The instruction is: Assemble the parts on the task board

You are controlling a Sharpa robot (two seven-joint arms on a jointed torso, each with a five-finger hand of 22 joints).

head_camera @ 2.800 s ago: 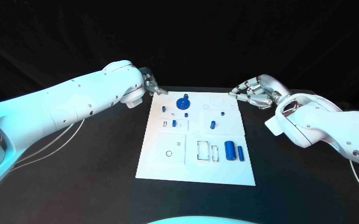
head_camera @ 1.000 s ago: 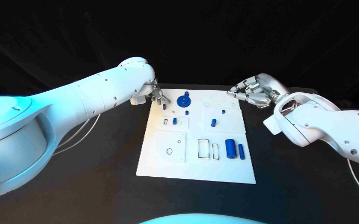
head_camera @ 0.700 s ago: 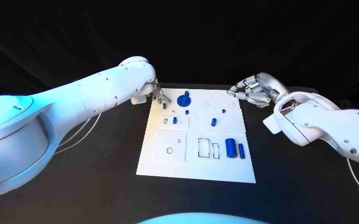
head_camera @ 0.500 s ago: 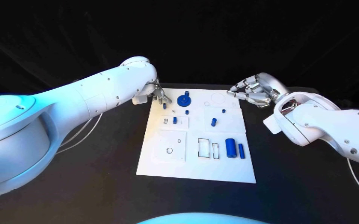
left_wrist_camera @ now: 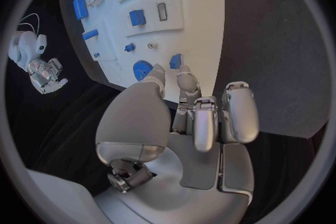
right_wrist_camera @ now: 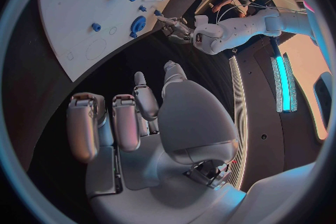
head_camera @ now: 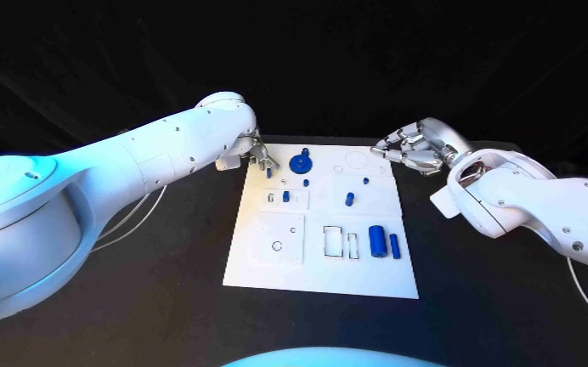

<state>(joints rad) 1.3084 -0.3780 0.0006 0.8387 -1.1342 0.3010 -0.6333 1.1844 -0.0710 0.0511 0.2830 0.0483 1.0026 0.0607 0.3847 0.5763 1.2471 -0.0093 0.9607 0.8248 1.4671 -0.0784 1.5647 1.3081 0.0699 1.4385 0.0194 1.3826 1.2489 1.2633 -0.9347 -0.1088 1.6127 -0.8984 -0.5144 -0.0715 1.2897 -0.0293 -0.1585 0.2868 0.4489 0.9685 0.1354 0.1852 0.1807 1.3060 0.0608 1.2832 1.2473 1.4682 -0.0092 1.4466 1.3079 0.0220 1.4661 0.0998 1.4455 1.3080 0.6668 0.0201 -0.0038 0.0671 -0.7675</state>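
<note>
Task board (head_camera: 321, 252) sits mid-table, blue parts (head_camera: 377, 241) scattered across it. Left hand (head_camera: 258, 156) hovers at the board's far-left corner, fingertips (left_wrist_camera: 183, 75) just beside a small blue piece (left_wrist_camera: 175, 60), gripping nothing. Right hand (head_camera: 412, 150) hangs off the far-right corner, fingers curled in, empty.

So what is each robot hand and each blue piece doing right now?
Left hand: fingertips over the far left corner of the white task board, holding nothing visible.
Right hand: fingers curled, empty, off the board's far right corner.
Blue round gear: on the board.
Large blue cylinder: lying flat on the board.
</note>
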